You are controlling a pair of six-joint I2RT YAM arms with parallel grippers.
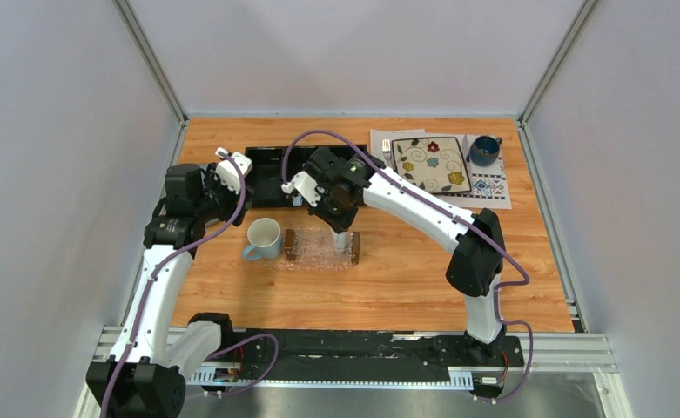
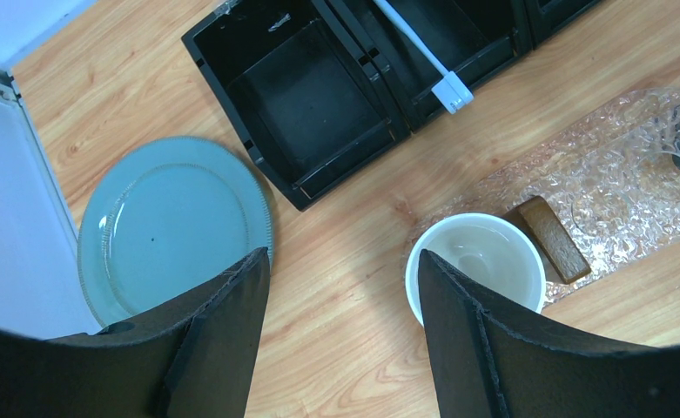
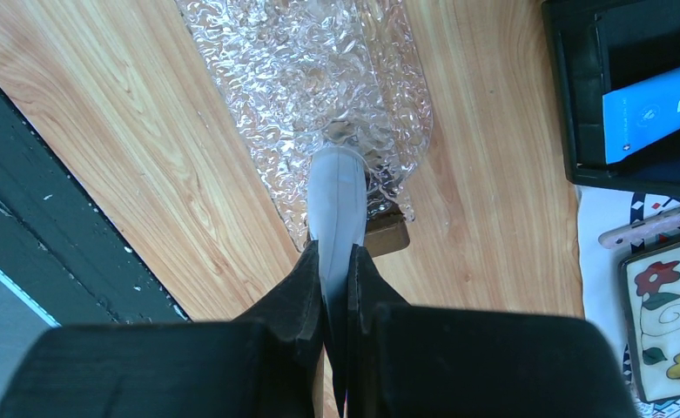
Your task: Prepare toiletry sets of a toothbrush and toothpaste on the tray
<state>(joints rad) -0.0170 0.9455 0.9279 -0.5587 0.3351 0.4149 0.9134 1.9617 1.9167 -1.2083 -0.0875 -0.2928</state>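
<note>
Because the right pincer (image 3: pixel 336 254) is clamped tight on the flat end of the toothpaste tube, the pale body sticks straight out beyond the fingertips. Its far end points down at the clear textured tray (image 3: pixel 301 61), close by the dark wooden bar (image 3: pixel 387 233) at that short end. I cannot tell whether the tip touches the tray surface or hangs just above it. I judge this steep hold is a lead-in to laying the tube along the tray, so I would tilt it flatter before letting go, or it may topple against the bar.

The left pincer (image 2: pixel 343 261) hovers wide open with nothing between its fingers. It is above the table (image 2: pixel 336 348), between a teal plate (image 2: pixel 175 226) and a white mug (image 2: pixel 475 261) that stands just beside the tray's other end. Placed there, it is out of the right arm's way.

A blue box (image 3: pixel 658 109) with white lettering lies in the black organizer (image 3: pixel 571 104). It is probably the toothpaste, the set's missing half.
</note>
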